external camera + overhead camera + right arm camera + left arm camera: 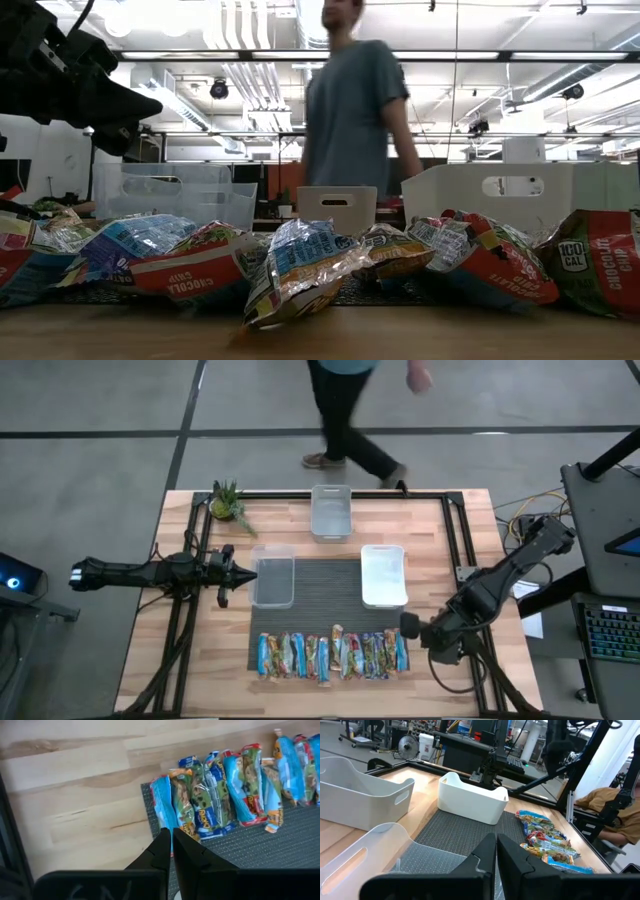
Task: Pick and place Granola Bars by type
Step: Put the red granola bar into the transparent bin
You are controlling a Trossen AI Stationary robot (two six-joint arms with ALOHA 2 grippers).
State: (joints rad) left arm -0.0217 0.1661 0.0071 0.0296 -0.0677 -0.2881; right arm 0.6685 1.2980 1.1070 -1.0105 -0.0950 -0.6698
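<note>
The granola bars (333, 655) lie side by side in a row on the dark mat near the table's near edge, in blue, green and red wrappers; the low view shows them close up (300, 262). My right gripper (408, 624) is shut and hovers over the right end of the row; in its wrist view the shut fingertips (171, 840) stand above the outermost blue bar (163, 802). My left gripper (228, 572) is shut and hangs level at the left side of the clear bin (272, 580), pointing toward the table's right (496, 851).
Three bins stand on the table: a clear one on the left of the mat, a white one (383, 575) on the right, and a grey one (331, 512) at the far edge. A small plant (228, 502) sits far left. A person (345, 410) walks beyond the far edge.
</note>
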